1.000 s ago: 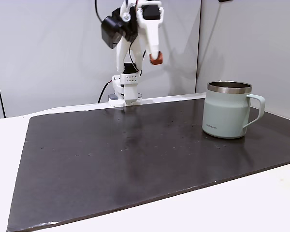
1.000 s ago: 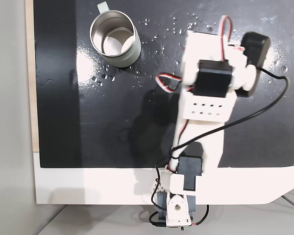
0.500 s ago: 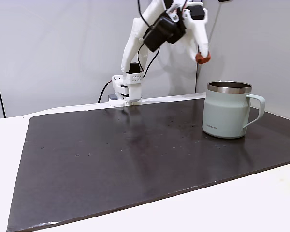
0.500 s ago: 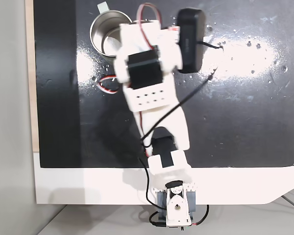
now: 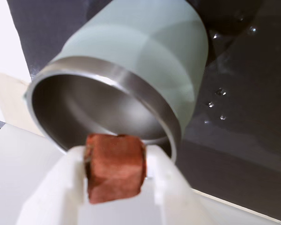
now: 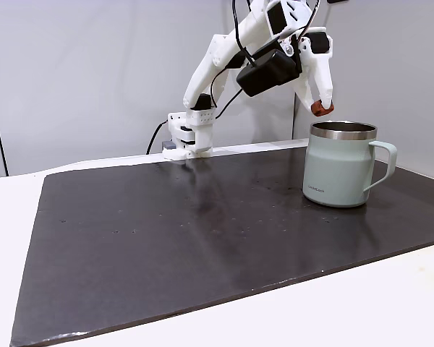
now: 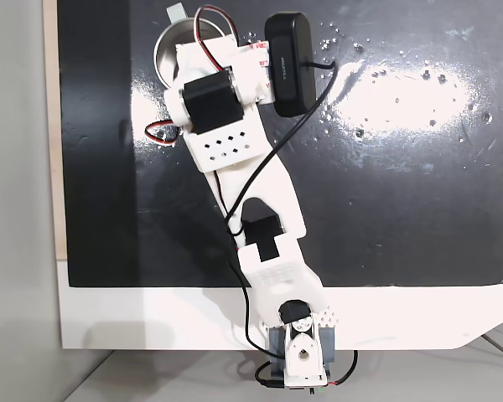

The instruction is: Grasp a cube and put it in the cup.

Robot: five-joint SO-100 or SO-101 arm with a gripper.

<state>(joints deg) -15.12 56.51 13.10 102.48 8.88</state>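
One small cube pinched in the pincer, poised at the cup's rim.

Low in the wrist view, the pincer [image 5: 116,161] is clenched on the reddish-brown cube [image 5: 115,166], one white finger pressed to each side face, and the cube's rough, slightly crumbly-looking surface suggests a light, stiff block that should not slip easily. In a fixed view from the side, the cube [image 6: 320,108] hangs at upper right of centre, just above and a little left of the steel rim of the pale green cup [image 6: 341,170], which stands upright on the dark surface [image 6: 166,238]. Taking it by two opposite flat faces looks right for so small a piece. The wrist view shows the cup's open mouth [image 5: 98,112] just beyond the cube, so it seems nearly over the opening.
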